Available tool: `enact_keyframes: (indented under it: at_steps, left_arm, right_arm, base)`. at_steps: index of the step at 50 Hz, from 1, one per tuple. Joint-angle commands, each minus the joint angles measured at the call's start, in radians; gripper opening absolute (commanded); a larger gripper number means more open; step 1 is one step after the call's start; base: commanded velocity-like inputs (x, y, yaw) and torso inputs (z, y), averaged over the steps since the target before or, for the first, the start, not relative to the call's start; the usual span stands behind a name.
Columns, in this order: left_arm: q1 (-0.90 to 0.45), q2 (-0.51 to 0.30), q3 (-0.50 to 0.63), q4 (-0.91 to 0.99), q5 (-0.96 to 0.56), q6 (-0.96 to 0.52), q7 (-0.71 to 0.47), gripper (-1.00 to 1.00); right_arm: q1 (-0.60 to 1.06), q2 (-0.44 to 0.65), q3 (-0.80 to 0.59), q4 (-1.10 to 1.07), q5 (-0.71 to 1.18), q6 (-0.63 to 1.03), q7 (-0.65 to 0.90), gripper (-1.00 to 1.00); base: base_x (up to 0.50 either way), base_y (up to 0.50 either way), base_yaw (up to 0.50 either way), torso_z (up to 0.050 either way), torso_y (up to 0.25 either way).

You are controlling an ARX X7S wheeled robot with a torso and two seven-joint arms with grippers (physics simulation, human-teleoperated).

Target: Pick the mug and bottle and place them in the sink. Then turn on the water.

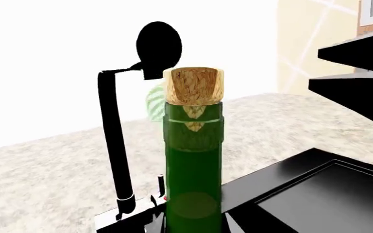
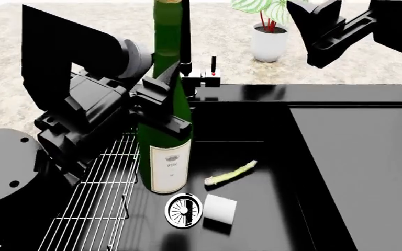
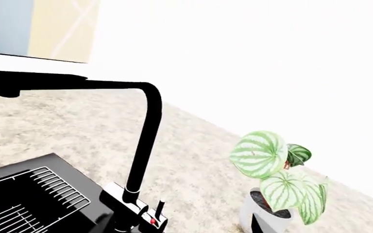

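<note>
The left gripper (image 2: 165, 107) is clamped on the bottle (image 2: 165, 125), its black fingers (image 2: 160, 90) pressed against the green glass at about the shoulder, above the cream label. The bottle is held upright in the air over the basin of the sink (image 2: 341, 99), its base seen just beside the wire rack (image 2: 96, 198) and near the round steel drain (image 2: 183, 210). In the left wrist view the bottle (image 1: 194, 165) fills the centre, its tan cork (image 1: 194, 86) uppermost, with the faucet (image 1: 116, 131) rising just behind it.

The mug (image 2: 220, 209) lies on its side on the sink floor, touching or just beside the drain, to the right of the bottle's base and apart from it. A pale green stalk of vegetable (image 2: 230, 173) lies on the basin floor between the mug and the back wall of the sink.

The right gripper (image 2: 320, 34) hangs high above the back right of the sink, well apart from both mug and bottle; whether its jaws are apart or together cannot be told. Its wrist camera looks onto the faucet (image 3: 142, 145) and the potted plant (image 3: 274, 189) on the speckled counter (image 3: 44, 131). No stream shows at the spout.
</note>
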Motion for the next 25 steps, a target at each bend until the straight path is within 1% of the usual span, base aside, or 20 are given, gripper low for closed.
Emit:
enact_keyframes:
  at_steps: [1,2,5,10,20,25]
  left_arm:
    - [0.061,0.037,0.037,-0.036,0.024,-0.008,0.047,-1.00]
    - [0.051,0.042,0.057,-0.042,0.022,-0.049,0.074,-1.00]
    - [0.058,0.054,0.070,-0.101,0.016,-0.062,0.099,-1.00]
    - [0.100,0.058,0.077,-0.170,0.023,-0.036,0.139,-1.00]
    - [0.131,0.087,0.098,-0.264,0.033,-0.038,0.164,-1.00]
    - [0.142,0.117,0.110,-0.308,0.042,-0.044,0.164,-1.00]
  right_arm:
    - [-0.020,-0.003,0.034,-0.002,-0.018,-0.054,0.034,1.00]
    - [-0.019,-0.003,0.036,-0.006,-0.018,-0.052,0.031,1.00]
    - [-0.027,0.001,0.037,-0.012,-0.022,-0.057,0.022,1.00]
    - [-0.039,-0.005,0.040,-0.003,-0.019,-0.060,0.027,1.00]
    - [-0.046,-0.005,0.048,-0.006,-0.026,-0.055,0.029,1.00]
    - [-0.053,-0.007,0.052,-0.002,-0.027,-0.056,0.029,1.00]
  base:
    - [0.05,0.00,0.00,0.000,0.000]
    - [0.05,0.00,0.01,0.000,0.000]
    - [0.05,0.00,0.01,0.000,0.000]
    - [0.05,0.00,0.01,0.000,0.000]
    - [0.05,0.00,0.01,0.000,0.001]
    - [0.05,0.00,0.01,0.000,0.000]
